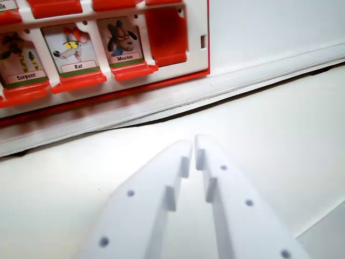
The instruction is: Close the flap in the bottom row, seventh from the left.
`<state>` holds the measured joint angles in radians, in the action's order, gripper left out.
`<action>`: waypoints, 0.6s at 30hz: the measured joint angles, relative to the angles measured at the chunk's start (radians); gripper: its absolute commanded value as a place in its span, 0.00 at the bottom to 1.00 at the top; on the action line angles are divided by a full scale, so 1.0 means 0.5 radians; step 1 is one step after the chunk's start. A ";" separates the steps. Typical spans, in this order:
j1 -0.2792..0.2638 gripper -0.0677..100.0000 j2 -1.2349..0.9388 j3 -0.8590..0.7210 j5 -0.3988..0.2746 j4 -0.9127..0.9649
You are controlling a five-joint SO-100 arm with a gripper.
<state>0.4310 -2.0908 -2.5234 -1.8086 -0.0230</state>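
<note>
Nearest the lens I see the claw [194, 148], two white fingers with their tips almost together and only a thin slit between them. It holds nothing and touches nothing; it hangs over the bare white table [280, 140], well short of the board [202, 59].

The red and white board stands at the top of the view. Along its bottom row I read three upright flaps: Serpent [21, 67], Rat [73, 51] and Mouton [125, 43]. The last cell [167, 35] at the wrist view's right shows plain red, so I judge its flap already lies down. The row's left end is cut off, so I cannot count to seven; if the plain cell is eighth, Mouton is my target.

To do the step well, I keep the fingers nearly closed as one blunt pusher, approach high, meet the card's upper edge squarely, and tip it back without brushing Rat beside it.
</note>
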 measured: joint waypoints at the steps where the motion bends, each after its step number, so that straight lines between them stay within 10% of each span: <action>1: -0.003 0.00 0.071 0.000 0.034 0.043; 18: -0.077 0.00 0.982 0.503 0.334 0.187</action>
<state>0.3927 -1.5999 -2.2718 -1.6414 0.0706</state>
